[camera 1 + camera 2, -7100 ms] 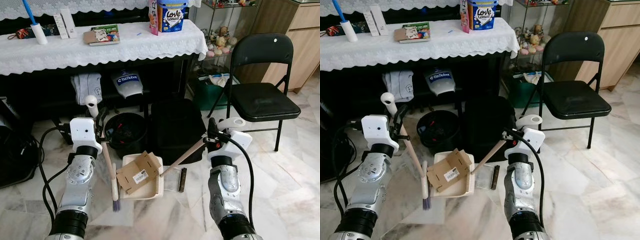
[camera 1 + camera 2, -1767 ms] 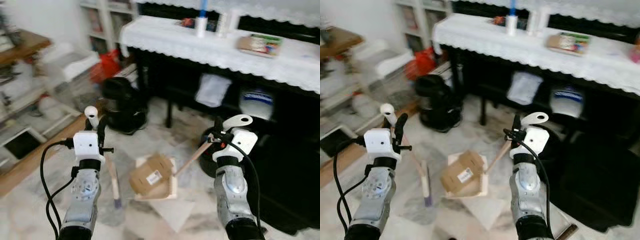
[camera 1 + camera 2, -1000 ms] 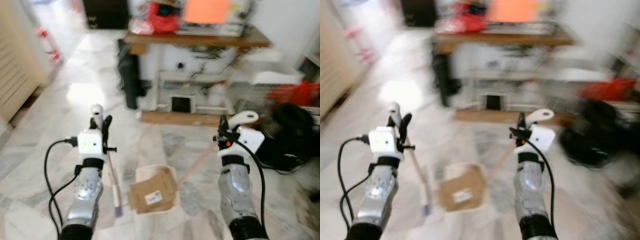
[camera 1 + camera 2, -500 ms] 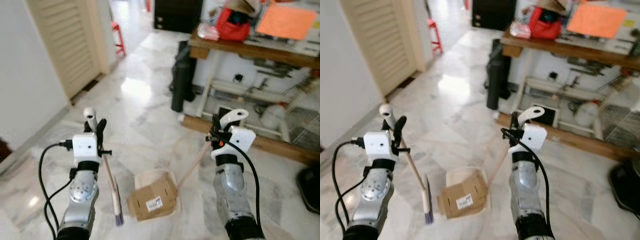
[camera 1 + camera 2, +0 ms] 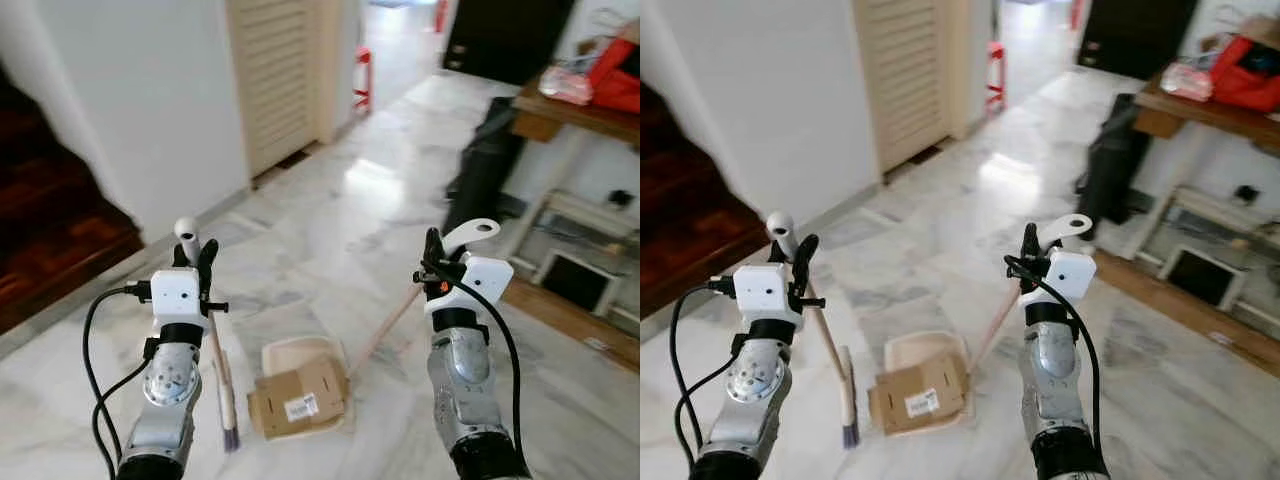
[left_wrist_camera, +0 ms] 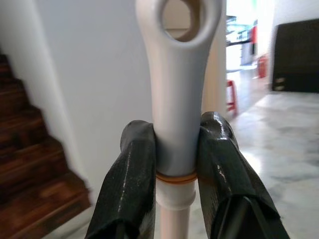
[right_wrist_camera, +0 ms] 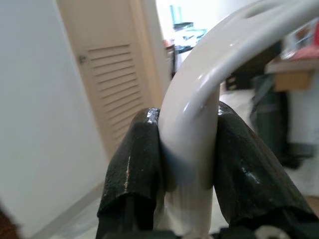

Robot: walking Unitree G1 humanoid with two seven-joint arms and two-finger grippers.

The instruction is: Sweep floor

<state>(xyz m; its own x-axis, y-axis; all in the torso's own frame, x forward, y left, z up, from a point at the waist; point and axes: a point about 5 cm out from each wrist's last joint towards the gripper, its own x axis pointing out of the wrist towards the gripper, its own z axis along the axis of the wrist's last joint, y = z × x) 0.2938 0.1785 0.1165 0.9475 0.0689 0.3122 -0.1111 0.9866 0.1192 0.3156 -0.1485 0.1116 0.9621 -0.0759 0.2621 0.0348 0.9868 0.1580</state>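
Left eye view, item record. Left claw (image 5: 196, 262): fingers clamped on the white top end of the broom (image 5: 221, 375), whose wooden shaft ran down to a bristle head at the marble floor (image 5: 330, 220), near left. Left wrist view confirmed both pads pressed flat against the handle just below its hanging loop.

Right claw (image 5: 431, 262): closed fully round the curved white grip of the dustpan (image 5: 300, 358), the long handle slanting down and left to the cream pan between the two arms. Right wrist view showed both fingers tight against the grip.

Contents of pan: one flattened cardboard piece (image 5: 298, 397) with a white label, lying across the pan and overhanging its left edge.

Change noted: half a second ago a wooden worktop with clutter stood far right and close; now a white wall, a louvred door (image 5: 272, 75) and dark wooden stairs (image 5: 50, 235) lay at far left, the worktop (image 5: 545, 115) pushed to the far right edge. The whole scene had shifted, so the robot was turning while the load rode along unchanged in both claws.

Assessment: gathering appeared finished; the carry to a disposal point seemed under way. Risk: the overhanging cardboard could slide off if the pan tipped.
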